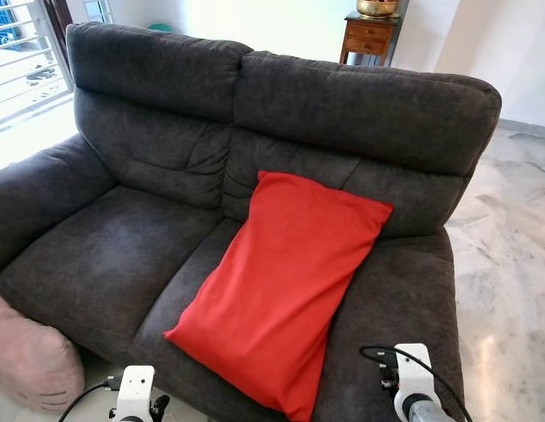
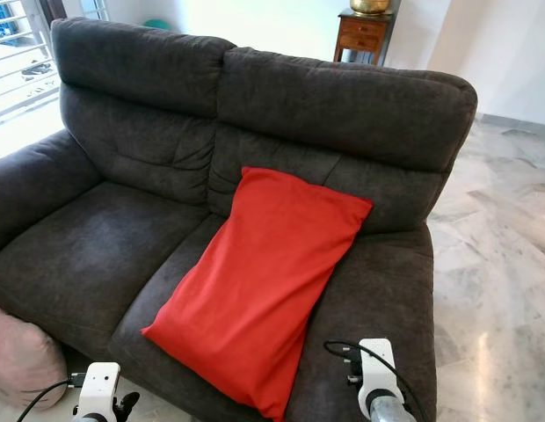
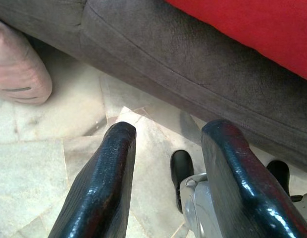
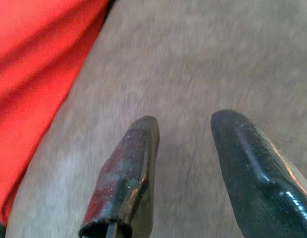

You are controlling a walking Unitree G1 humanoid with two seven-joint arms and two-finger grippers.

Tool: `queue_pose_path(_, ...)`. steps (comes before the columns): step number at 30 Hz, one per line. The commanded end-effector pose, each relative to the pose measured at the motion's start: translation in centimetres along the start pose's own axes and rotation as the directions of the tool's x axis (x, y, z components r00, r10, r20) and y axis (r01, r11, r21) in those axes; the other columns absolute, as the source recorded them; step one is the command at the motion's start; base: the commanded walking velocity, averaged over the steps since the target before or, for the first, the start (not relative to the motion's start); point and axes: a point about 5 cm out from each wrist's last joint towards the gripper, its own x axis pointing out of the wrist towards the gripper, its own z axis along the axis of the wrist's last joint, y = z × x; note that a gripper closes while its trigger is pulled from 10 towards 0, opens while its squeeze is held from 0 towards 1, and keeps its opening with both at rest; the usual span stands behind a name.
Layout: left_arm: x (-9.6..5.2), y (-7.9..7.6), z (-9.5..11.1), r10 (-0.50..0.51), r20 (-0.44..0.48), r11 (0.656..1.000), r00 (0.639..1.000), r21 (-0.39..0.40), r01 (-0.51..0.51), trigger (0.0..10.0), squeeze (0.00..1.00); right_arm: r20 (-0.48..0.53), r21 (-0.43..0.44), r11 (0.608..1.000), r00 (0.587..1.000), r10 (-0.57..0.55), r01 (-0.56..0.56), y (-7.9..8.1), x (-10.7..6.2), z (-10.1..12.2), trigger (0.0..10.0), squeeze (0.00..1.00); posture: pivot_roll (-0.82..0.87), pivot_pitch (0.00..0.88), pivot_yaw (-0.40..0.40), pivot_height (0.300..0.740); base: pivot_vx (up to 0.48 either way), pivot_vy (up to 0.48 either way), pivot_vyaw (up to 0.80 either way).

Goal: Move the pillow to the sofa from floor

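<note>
Red pillow (image 1: 286,286) lay on the dark grey sofa (image 1: 123,255), task apparently done; left gripper (image 3: 168,148) and right gripper (image 4: 185,144) hung parted, empty.

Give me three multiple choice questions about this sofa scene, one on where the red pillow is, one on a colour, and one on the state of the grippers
1. Where does the red rectangular fabric pillow lie?
A. on the marble floor
B. on the sofa's right seat, leaning on the backrest
C. on the armrest

2. What colour is the two-seat fabric sofa?
A. dark grey
B. beige
C. blue

3. How are the left gripper and right gripper?
A. both open, empty
B. both clamping the pillow
C. left holding the pink cushion

Answers: 1 B, its top edge rests on the backrest. 2 A, the upholstery is charcoal. 3 A, each shows a bare gap between its fingers.
</note>
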Motion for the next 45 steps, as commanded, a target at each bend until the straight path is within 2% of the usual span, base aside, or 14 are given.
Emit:
queue_pose_path(1,-0.1,0.2,-0.6,0.013,-0.029,1.0,0.999,-0.016,-0.014,10.0,0.0,-0.041,0.019,1.0,0.999,-0.011,0.012,0.0,-0.2,-0.9,10.0,0.0,0.0,0.0,-0.033,0.74,0.0,0.0,0.0)
queue_pose_path(14,-0.4,0.3,-1.7,0.017,-0.069,0.999,0.997,-0.025,-0.019,10.0,0.0,-0.099,0.049,0.999,0.995,-0.014,0.019,0.4,-0.6,-2.3,10.0,0.0,-0.01,0.0,-0.03,0.74,0.0,0.0,0.0)
queue_pose_path(24,-0.7,0.4,-2.5,0.015,-0.099,1.0,0.995,-0.026,-0.018,10.0,0.0,-0.131,0.042,0.999,0.991,0.004,0.001,0.4,-0.7,-2.7,10.0,0.0,-0.01,0.0,-0.034,0.74,0.0,0.329,0.0)
queue_pose_path(30,-0.9,1.1,-3.0,0.023,-0.12,0.999,0.992,-0.028,-0.027,10.0,0.0,-0.133,0.004,1.0,0.991,0.03,-0.03,0.8,-0.7,-2.7,10.0,0.0,-0.01,0.0,-0.037,0.74,0.0,0.138,0.0)
queue_pose_path(33,-1.0,1.5,-3.2,0.028,-0.13,0.999,0.991,-0.03,-0.032,10.0,0.0,-0.139,-0.022,0.999,0.99,0.036,-0.039,1.1,-0.7,-2.8,10.0,0.0,-0.01,0.0,-0.036,0.74,0.0,0.0,0.8)
queue_pose_path(36,-1.2,2.3,-3.4,0.036,-0.144,0.999,0.989,-0.031,-0.041,10.0,0.0,-0.159,0.009,0.999,0.987,0.038,-0.037,1.2,-0.9,-3.2,10.0,0.0,-0.01,0.0,-0.035,0.74,0.0,0.0,0.27)
queue_pose_path(42,-1.4,3.0,-3.6,0.043,-0.154,0.998,0.987,-0.032,-0.049,10.0,0.0,-0.175,0.005,0.999,0.984,0.043,-0.043,1.3,-1.0,-3.6,10.0,0.0,-0.01,0.0,-0.036,0.74,0.0,0.0,0.0)
queue_pose_path(45,-1.2,2.3,-3.4,0.034,-0.144,0.999,0.989,-0.035,-0.039,10.0,0.0,-0.181,0.005,0.999,0.982,0.043,-0.043,1.4,-1.1,-3.8,10.0,0.0,-0.01,0.0,-0.036,0.74,0.0,0.0,0.0)
